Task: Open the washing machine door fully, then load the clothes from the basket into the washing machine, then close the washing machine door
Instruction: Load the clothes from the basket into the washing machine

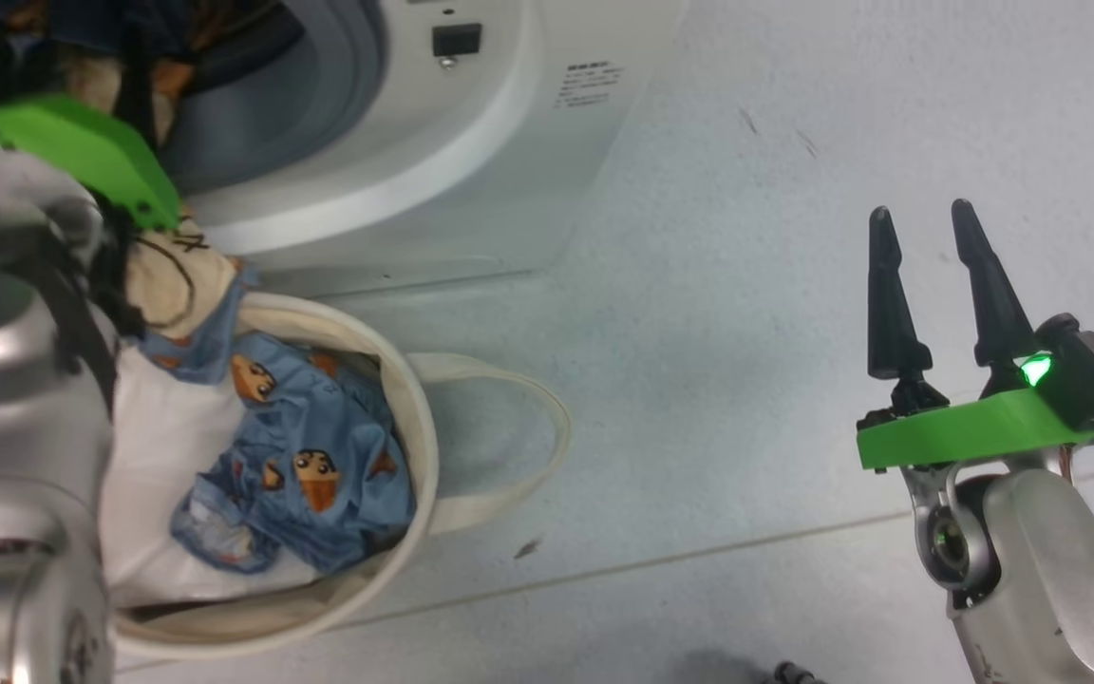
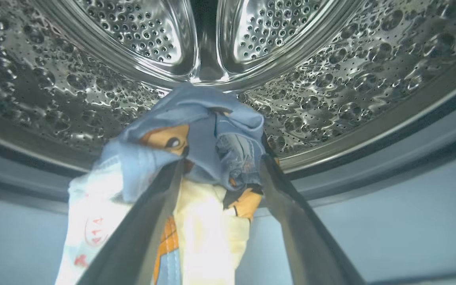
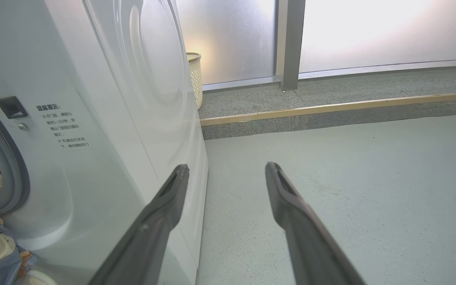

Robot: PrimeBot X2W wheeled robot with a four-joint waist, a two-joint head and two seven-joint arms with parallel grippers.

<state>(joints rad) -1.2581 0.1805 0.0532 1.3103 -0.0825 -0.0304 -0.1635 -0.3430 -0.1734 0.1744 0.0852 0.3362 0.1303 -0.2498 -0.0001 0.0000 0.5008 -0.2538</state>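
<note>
The white washing machine [image 1: 471, 142] stands at the upper left, its mouth uncovered; the washing machine door is out of view. My left gripper [image 2: 224, 160] reaches into that mouth before the steel drum [image 2: 331, 79]. Its fingers stand apart, and a light-blue and cream garment [image 2: 208, 130] lies loose between and over them. A cream part of the clothes [image 1: 177, 275] trails from the mouth down to the basket [image 1: 419, 418], which holds more blue clothes [image 1: 319, 456]. My right gripper [image 1: 927, 228] hovers open over bare floor to the right, beside the washing machine [image 3: 105, 118].
The basket's loop handle [image 1: 518, 427] lies on the floor towards the right. My left forearm [image 1: 6, 332] covers the basket's left part. Behind the washer stand a woven bin [image 3: 195, 79] and a raised ledge [image 3: 331, 107]. Open floor lies to the right.
</note>
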